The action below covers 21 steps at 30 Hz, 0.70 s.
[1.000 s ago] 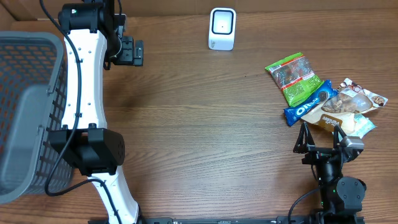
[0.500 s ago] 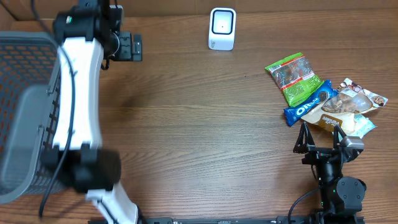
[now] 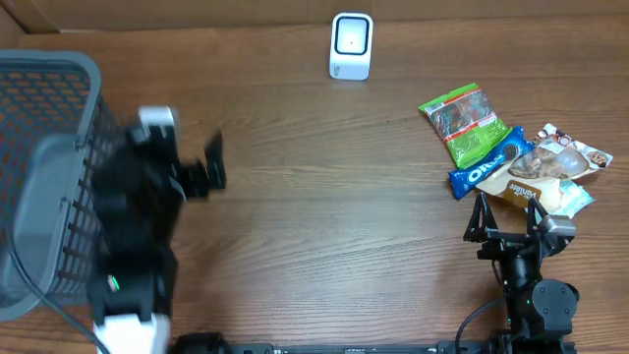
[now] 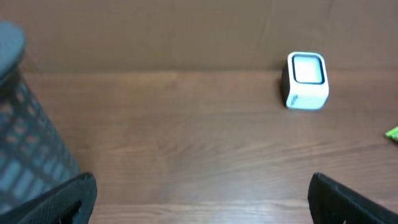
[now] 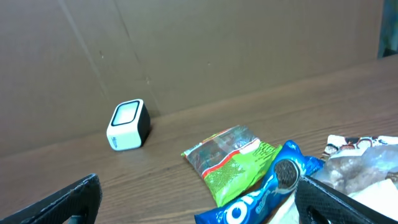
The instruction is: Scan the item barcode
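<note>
Several snack items lie together at the right, among them a green packet [image 3: 464, 123] [image 5: 233, 158], a blue Oreo pack [image 3: 488, 165] [image 5: 267, 196] and a clear nut packet [image 3: 555, 165] [image 5: 367, 162]. The white barcode scanner [image 3: 351, 45] [image 4: 306, 81] [image 5: 129, 124] stands at the back centre. My right gripper [image 3: 507, 214] [image 5: 199, 199] is open just in front of the Oreo pack and holds nothing. My left gripper [image 3: 208, 167] [image 4: 202, 196], blurred by motion, is open and empty over bare table beside the basket, facing the scanner.
A large grey mesh basket [image 3: 39, 177] [image 4: 25, 149] fills the left edge of the table. A brown cardboard wall [image 4: 186, 31] runs behind the scanner. The left arm's body [image 3: 133, 256] stands at the front left.
My left arm has swung from the back left corner toward the front, its gripper now higher beside the basket. The right arm and the snack items have not moved.
</note>
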Available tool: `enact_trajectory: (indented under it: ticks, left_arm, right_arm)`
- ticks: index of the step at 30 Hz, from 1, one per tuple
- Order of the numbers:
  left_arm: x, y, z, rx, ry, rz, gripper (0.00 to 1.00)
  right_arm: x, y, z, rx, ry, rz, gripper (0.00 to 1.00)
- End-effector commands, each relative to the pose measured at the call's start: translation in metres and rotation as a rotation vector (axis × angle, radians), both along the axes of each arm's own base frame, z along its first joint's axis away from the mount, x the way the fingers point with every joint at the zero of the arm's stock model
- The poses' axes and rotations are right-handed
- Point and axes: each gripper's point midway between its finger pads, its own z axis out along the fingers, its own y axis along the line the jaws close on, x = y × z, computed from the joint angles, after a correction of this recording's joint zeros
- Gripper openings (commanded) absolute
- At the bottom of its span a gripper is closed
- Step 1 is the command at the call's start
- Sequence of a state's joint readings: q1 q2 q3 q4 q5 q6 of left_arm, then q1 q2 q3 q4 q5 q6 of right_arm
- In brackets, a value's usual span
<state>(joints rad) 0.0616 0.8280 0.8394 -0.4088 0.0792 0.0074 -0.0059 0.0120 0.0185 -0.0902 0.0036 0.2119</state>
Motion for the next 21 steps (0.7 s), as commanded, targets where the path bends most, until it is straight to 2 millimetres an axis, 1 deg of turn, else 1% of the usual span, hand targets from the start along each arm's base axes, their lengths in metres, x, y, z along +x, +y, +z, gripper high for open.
enact_trajectory:
  ticks: [1, 7, 12, 16, 21]
  left_arm:
    - [-0.027, -0.003, -0.023, 0.016, -0.105, -0.014, 0.99]
    - [-0.050, -0.004, -0.050, 0.030, -0.272, -0.013, 1.00]
    - [-0.063, -0.005, -0.067, 0.073, -0.372, -0.018, 0.99]
    - [-0.067, -0.005, -0.080, 0.128, -0.411, -0.028, 1.00]
    - [-0.066, -0.005, -0.103, 0.225, -0.390, -0.050, 1.00]
  right_arm:
    - [0.000, 0.001, -0.001, -0.003, -0.006, 0.004, 1.00]
    - [0.000, 0.001, -0.001, -0.003, -0.006, 0.005, 1.00]
    - [0.000, 0.001, -0.001, -0.003, -0.006, 0.005, 1.00]
    - [0.000, 0.001, -0.001, -0.003, -0.005, 0.005, 1.00]
    - [0.000, 0.001, -0.001, -0.003, -0.006, 0.005, 1.00]
